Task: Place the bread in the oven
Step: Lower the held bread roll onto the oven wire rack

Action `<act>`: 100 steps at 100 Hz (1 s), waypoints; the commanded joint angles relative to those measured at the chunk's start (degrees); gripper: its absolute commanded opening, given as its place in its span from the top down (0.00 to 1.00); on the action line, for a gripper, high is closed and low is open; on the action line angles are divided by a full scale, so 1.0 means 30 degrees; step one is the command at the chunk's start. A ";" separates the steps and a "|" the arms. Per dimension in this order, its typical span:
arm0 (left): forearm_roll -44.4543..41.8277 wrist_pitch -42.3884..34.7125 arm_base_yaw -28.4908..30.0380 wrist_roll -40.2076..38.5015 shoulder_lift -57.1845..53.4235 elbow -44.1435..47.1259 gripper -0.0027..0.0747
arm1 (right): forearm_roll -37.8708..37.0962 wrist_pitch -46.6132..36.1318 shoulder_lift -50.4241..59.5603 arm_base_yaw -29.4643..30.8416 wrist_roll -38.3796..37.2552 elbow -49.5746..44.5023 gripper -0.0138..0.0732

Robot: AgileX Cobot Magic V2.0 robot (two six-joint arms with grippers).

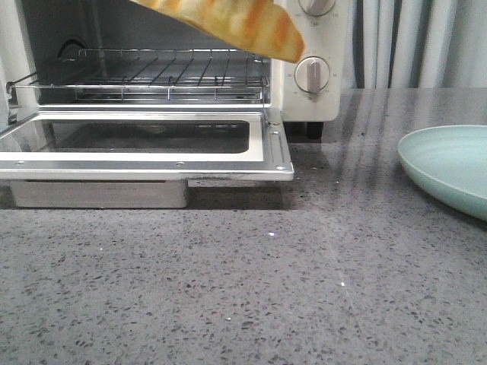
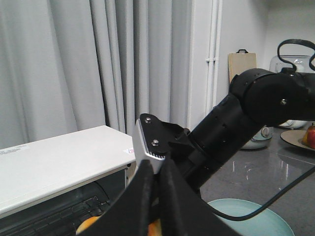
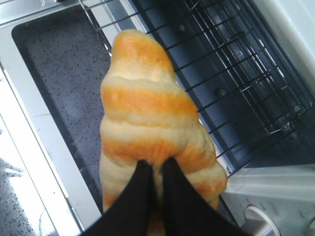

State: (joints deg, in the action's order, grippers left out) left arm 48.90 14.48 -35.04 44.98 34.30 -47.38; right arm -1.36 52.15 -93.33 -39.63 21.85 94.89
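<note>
The croissant-shaped bread (image 3: pixel 152 142) is held pinched in the right gripper (image 3: pixel 156 169) above the toaster oven's (image 1: pixel 316 99) lowered door, transport judged underway, lowering onto the wire rack (image 1: pixel 152 72) required next; left gripper (image 2: pixel 156 169) jaws nearly closed, empty.

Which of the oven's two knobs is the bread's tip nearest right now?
The lower knob: the bread tip hangs just left of it in the front view. The upper knob sits at the frame's top edge, cut off.
</note>
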 commanded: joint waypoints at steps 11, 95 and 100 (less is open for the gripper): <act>0.0252 -0.0919 -0.0179 -0.0087 0.0151 -0.0640 0.99 | -0.0239 -0.0088 -0.0752 -0.0024 -0.0030 0.2449 0.92; 0.0252 -0.0919 -0.0179 -0.0087 0.0151 -0.0640 0.99 | -0.2363 -0.0585 -0.3843 -0.0065 -0.0727 0.5317 0.92; 0.0252 -0.0919 -0.0179 -0.0087 0.0151 -0.0640 0.99 | -0.2506 -0.0682 -0.3843 -0.0065 -0.0727 0.5317 0.92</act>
State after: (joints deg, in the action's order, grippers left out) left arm 48.90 14.56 -35.04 44.98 34.30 -47.38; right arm -7.26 53.90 -107.91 -39.72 19.85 108.81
